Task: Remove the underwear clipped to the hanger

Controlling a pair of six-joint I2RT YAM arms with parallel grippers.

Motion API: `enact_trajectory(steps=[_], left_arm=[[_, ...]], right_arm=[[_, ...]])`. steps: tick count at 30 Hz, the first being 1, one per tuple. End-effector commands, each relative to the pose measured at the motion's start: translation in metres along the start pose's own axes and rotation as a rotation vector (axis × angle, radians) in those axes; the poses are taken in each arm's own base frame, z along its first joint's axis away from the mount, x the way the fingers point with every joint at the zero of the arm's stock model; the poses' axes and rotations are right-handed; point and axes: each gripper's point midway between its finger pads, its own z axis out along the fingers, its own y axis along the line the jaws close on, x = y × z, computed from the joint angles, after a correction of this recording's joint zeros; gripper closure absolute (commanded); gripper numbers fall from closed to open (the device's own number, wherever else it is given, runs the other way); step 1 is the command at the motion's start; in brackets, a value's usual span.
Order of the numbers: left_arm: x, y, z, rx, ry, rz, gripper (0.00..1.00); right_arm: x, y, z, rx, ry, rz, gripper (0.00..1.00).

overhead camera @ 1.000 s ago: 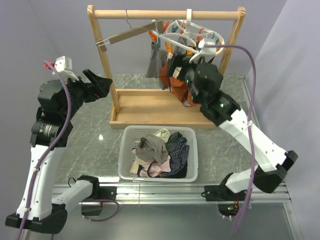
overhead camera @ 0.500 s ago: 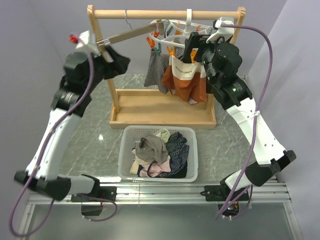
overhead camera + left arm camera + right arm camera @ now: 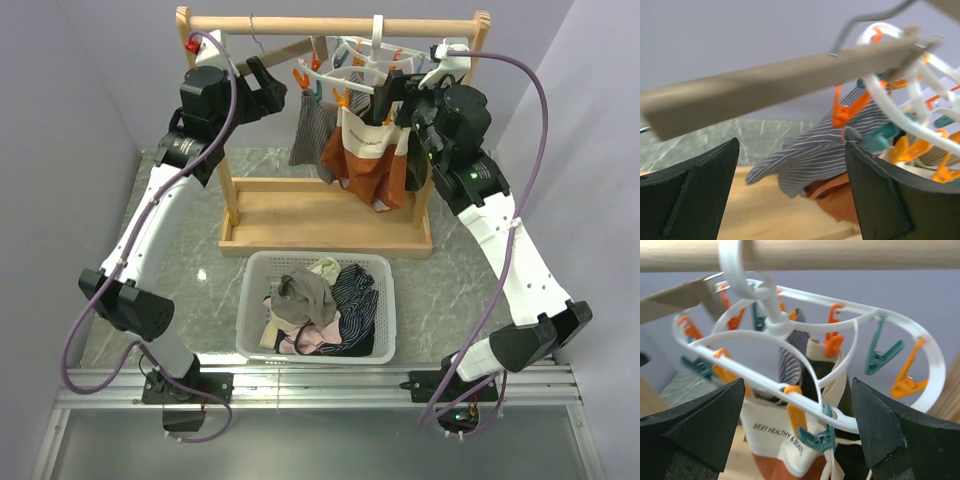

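Note:
The white ring hanger (image 3: 362, 62) with orange and teal pegs hangs from the wooden rail (image 3: 330, 26); it also shows in the right wrist view (image 3: 805, 347). Clipped to it are grey pin-striped briefs (image 3: 311, 125), a cream-banded rust-orange pair (image 3: 365, 160) and a dark olive pair (image 3: 416, 160). In the left wrist view the striped briefs (image 3: 830, 150) hang between the fingers, with orange cloth (image 3: 840, 197) below. My left gripper (image 3: 268, 92) is open, left of the hanger. My right gripper (image 3: 392, 100) is open at the hanger's right side; its fingers flank the cream band (image 3: 777, 440).
A tan bar hanger (image 3: 280, 55) hangs on the rail between my left gripper and the ring hanger. The wooden rack has a base tray (image 3: 290, 215). A white basket (image 3: 255, 345) in front holds several garments, taupe-grey, navy striped, pink.
My left arm swung back and right, to the rail beside the bar hanger. My right gripper moved back and right, still by the orange briefs. The clipped briefs still hang.

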Motion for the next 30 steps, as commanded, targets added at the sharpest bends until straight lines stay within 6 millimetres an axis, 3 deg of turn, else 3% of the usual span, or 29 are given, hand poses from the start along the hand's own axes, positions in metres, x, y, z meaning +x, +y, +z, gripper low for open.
enact_trajectory(steps=[1, 5, 9, 12, 13, 14, 15, 18, 20, 24, 27, 30], left_arm=[[-0.040, -0.032, 0.010, 0.116, -0.133, -0.032, 0.07], [-0.046, -0.046, 0.029, 0.168, -0.144, -0.056, 0.08], [-0.048, -0.059, 0.024, 0.228, -0.142, -0.100, 0.09], [-0.046, -0.064, 0.010, 0.246, -0.133, -0.148, 0.08], [-0.062, -0.070, -0.006, 0.267, -0.185, -0.167, 0.09], [-0.045, -0.068, -0.005, 0.253, -0.159, -0.189, 0.09], [-0.046, -0.073, -0.011, 0.268, -0.169, -0.229, 0.09], [-0.047, -0.102, -0.033, 0.322, -0.234, -0.257, 0.08], [-0.041, -0.123, -0.038, 0.372, -0.239, -0.256, 0.07], [-0.048, -0.151, -0.050, 0.523, -0.244, -0.290, 0.05], [-0.045, -0.151, -0.046, 0.524, -0.241, -0.294, 0.05], [-0.040, -0.127, -0.035, 0.367, -0.205, -0.338, 0.08]], right_arm=[[-0.028, 0.016, -0.017, -0.097, -0.077, 0.036, 0.07], [-0.030, 0.017, -0.021, -0.107, -0.087, 0.027, 0.07], [-0.037, 0.021, -0.025, -0.133, -0.101, 0.011, 0.07], [-0.036, 0.022, -0.025, -0.137, -0.098, 0.006, 0.07], [-0.034, 0.022, -0.024, -0.141, -0.093, 0.005, 0.07], [-0.034, 0.023, -0.023, -0.144, -0.090, 0.006, 0.07], [-0.031, 0.024, -0.021, -0.148, -0.083, 0.006, 0.07], [-0.025, 0.027, -0.017, -0.158, -0.064, 0.005, 0.07], [-0.026, 0.027, -0.016, -0.159, -0.064, 0.003, 0.06], [-0.025, 0.027, -0.015, -0.158, -0.061, -0.014, 0.06], [-0.025, 0.025, -0.017, -0.157, -0.063, -0.025, 0.06], [-0.025, 0.023, -0.020, -0.155, -0.061, -0.032, 0.05]])
